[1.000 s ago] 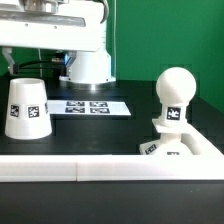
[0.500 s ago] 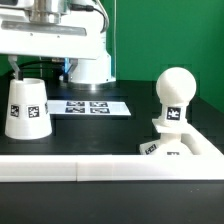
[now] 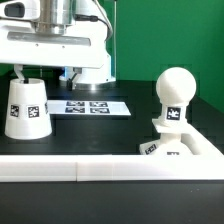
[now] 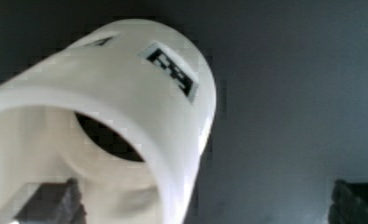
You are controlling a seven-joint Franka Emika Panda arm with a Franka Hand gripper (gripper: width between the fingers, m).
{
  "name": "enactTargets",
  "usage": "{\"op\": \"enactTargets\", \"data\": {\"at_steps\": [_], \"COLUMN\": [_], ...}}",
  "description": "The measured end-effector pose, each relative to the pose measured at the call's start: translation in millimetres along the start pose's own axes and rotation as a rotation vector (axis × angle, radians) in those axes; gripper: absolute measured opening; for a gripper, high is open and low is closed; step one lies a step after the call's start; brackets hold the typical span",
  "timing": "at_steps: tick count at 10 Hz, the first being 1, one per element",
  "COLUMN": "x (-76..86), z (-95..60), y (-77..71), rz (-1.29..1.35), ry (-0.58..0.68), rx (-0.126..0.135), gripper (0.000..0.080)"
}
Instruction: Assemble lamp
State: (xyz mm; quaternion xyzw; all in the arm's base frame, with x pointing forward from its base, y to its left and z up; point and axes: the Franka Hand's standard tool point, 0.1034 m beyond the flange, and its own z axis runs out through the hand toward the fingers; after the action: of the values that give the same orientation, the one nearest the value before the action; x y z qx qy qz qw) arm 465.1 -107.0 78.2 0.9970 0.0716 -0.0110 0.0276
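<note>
The white cone shade [image 3: 25,108] stands upright on the black table at the exterior view's left, a black tag on its side. My gripper [image 3: 45,74] is open just above its top, one finger on either side of its wall. In the wrist view the shade [image 4: 136,110] fills about the left half of the picture, with its top hole showing. One dark fingertip [image 4: 49,204] is over the shade and the other is over bare table, so my gripper [image 4: 202,205] straddles the shade's wall without touching it. The ball-topped bulb [image 3: 176,95] stands on the flat base [image 3: 185,148] at the right.
The marker board [image 3: 88,106] lies flat behind, between shade and bulb. A long white rail [image 3: 60,170] runs along the front edge. The robot's white base [image 3: 90,68] stands behind the marker board.
My gripper has come down from the top of the exterior view toward the shade's top. Shade, bulb and base have not moved.
</note>
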Motion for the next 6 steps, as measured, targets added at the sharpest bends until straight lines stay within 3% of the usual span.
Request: {"op": "enactTargets", "data": {"at_steps": [1,3,4,5,6], "x": [-1.1,0.7,2.5,1.8,1.7], "z": [2.5,1.7,0.7,1.2,1.2], "y": [-0.1,0.4,0.9,0.7,0.7], "rz": [0.000,-0.001,-0.001,-0.001,-0.001], "ry": [-0.005,-0.007,-0.004,-0.006,-0.006], "rx": [-0.001,0.000,0.000,0.000,0.000], "gripper": [0.0698,0.0436,0.0436,0.0251,0.0251]}}
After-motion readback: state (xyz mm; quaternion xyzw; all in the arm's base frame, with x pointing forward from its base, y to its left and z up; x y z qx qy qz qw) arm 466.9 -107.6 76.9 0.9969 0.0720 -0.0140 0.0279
